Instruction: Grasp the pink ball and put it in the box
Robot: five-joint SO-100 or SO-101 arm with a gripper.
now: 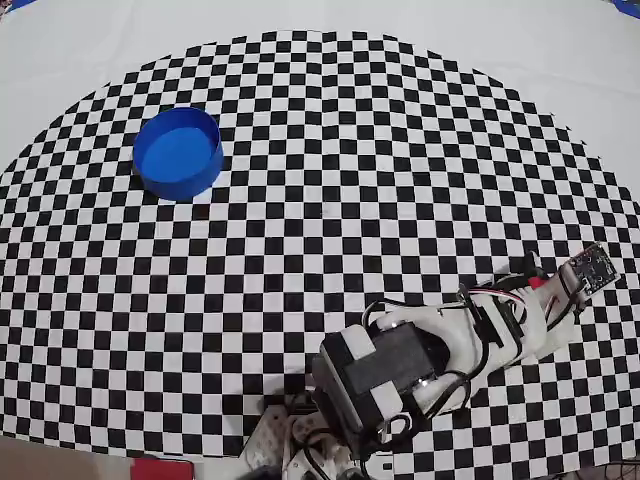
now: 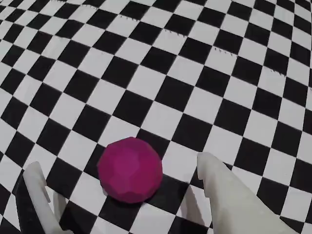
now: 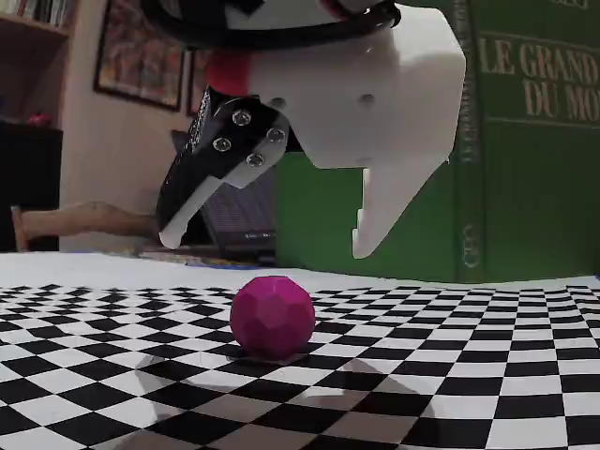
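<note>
You have one pink ball [image 3: 272,316] resting on the checkered tabletop [image 3: 450,375] just below your spread-apart, empty hand [image 3: 267,246], and one box [image 1: 178,152] well away from it

The end effector [image 3: 265,247] hangs low, fingers spread wide, pointing down at a shallow slant.

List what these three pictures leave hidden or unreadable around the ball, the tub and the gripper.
- Pink ball: hidden in the overhead view, under the arm.
- Blue tub: outside the wrist and fixed views.
- Gripper: fingertips covered by the arm in the overhead view.
- Green book: its title is cut off by the fixed view's right edge.
</note>
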